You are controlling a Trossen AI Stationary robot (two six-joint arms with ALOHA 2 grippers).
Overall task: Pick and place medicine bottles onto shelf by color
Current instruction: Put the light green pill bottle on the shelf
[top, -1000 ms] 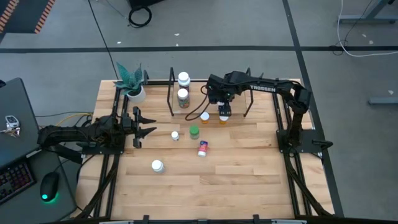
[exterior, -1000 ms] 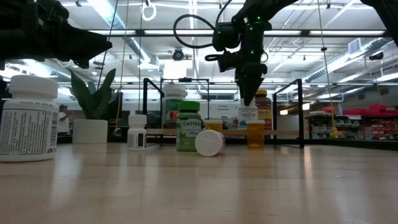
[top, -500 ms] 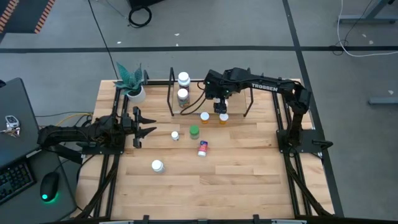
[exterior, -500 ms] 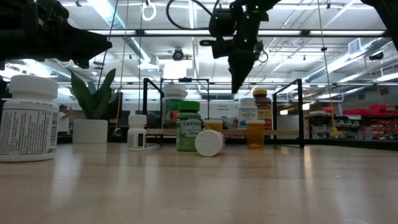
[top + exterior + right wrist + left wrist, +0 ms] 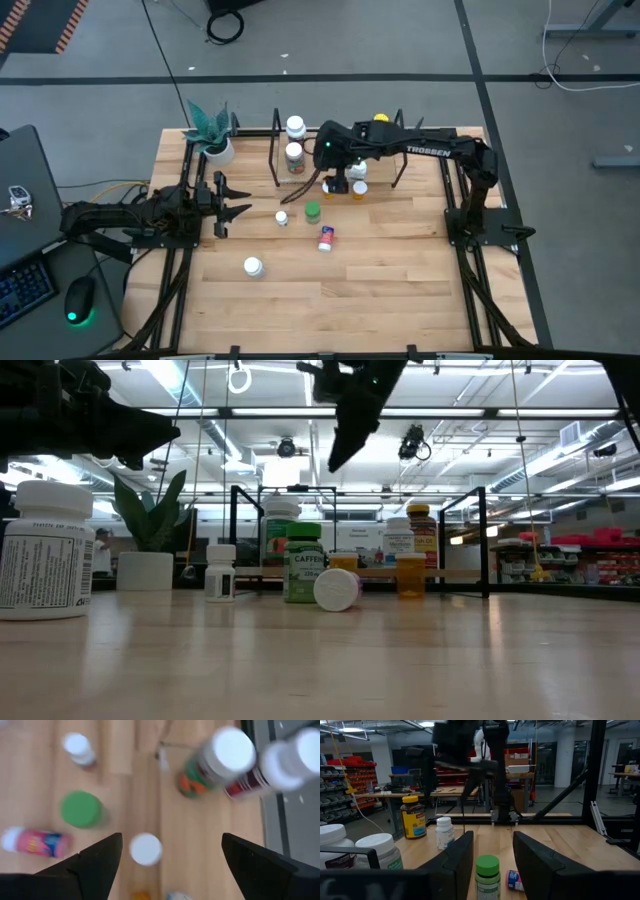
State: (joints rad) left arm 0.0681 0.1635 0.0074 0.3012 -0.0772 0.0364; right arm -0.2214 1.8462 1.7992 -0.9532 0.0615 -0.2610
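Note:
The shelf [image 5: 276, 150] of black rods stands at the table's far side. On it are two white-capped bottles [image 5: 294, 153], a yellow-capped bottle [image 5: 380, 119] and a small white bottle [image 5: 357, 172]. On the table stand two amber bottles [image 5: 359, 189], the green bottle [image 5: 312, 211] and white bottles [image 5: 282, 217] [image 5: 253, 266]. The red-blue bottle [image 5: 326, 238] lies on its side. My right gripper [image 5: 337, 183] hangs open and empty, high above the table [image 5: 335, 455], pointing down over a white cap [image 5: 145, 848]. My left gripper [image 5: 232, 198] waits open at the table's left, facing the green bottle [image 5: 487, 875].
A white pot with a green plant [image 5: 212, 140] stands at the far left corner. Black rails [image 5: 455, 215] run along both sides of the table. A laptop and a mouse [image 5: 80, 298] lie off the table's left edge. Bare wood [image 5: 400, 280] fills the near right.
My right gripper has risen from just above the small white bottle at the shelf's front and swung toward the table's left. That bottle stays upright in place. The arm's move has uncovered the yellow-capped bottle at the shelf's back.

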